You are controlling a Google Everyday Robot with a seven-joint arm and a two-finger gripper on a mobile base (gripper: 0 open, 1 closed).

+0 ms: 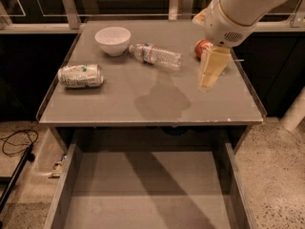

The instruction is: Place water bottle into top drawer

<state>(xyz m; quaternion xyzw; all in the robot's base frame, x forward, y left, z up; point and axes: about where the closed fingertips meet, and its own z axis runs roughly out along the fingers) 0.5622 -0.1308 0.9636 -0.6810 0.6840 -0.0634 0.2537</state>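
Note:
The water bottle (156, 56) lies on its side on the grey table top, cap toward the white bowl. The top drawer (147, 190) is pulled out below the table's front edge, and its grey floor holds nothing. My gripper (210, 73) hangs from the white arm above the right part of the table, to the right of the bottle and apart from it. It holds nothing that I can see. It hides most of the red soda can (202, 47).
A white bowl (113, 40) stands at the back left. A silver-green can (80, 75) lies on its side near the left edge. The table (143, 104) has a thin raised rim. A cable lies on the floor at the left.

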